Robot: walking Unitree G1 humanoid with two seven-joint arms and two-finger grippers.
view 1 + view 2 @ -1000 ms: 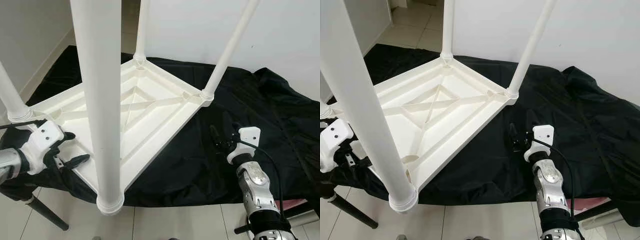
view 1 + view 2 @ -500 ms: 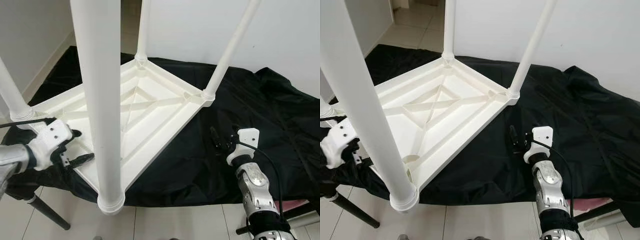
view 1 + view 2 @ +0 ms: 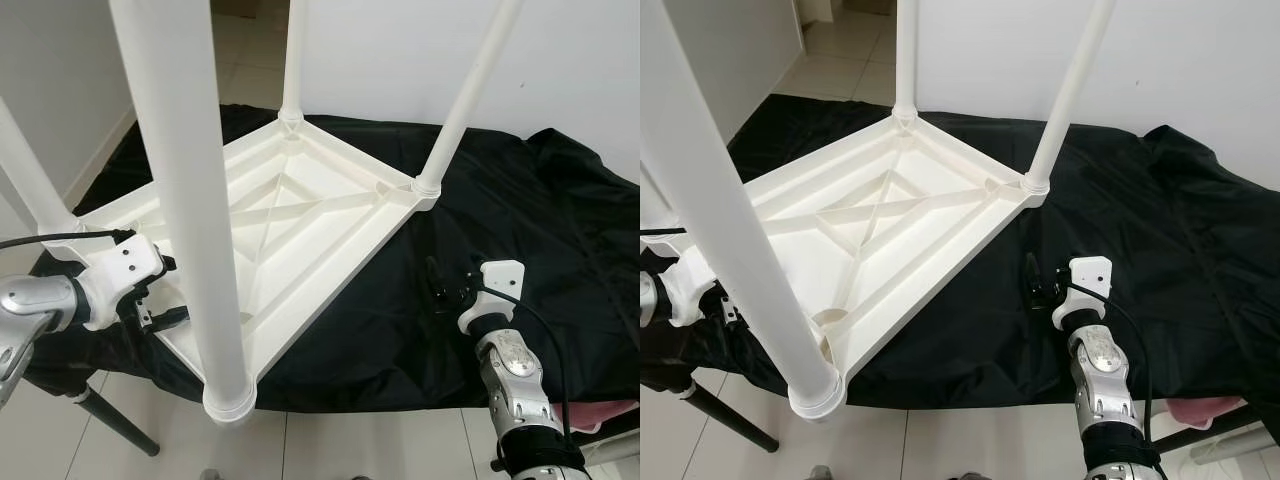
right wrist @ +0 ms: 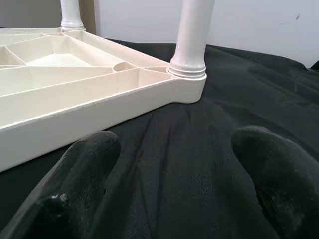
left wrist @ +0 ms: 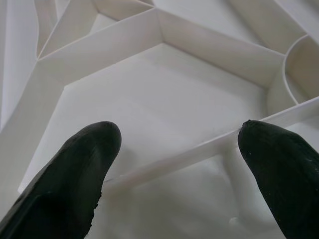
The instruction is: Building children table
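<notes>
The white plastic children's table lies upside down on a black cloth, its legs pointing up. The nearest leg stands close in front of me. My left gripper is at the table's left rim, just left of that leg. It is open, and in the left wrist view a thin rib of the underside runs across from one fingertip to the other. Over the cloth to the right of the table, my right gripper is open and empty. It faces the corner leg.
The cloth-covered surface ends near me, above a tiled floor. A black stand leg slants down at the lower left. A white wall runs behind. Something pink sits at the lower right.
The camera has shifted slightly. My left gripper has risen and moved in over the table's left rim. The right gripper has hardly moved.
</notes>
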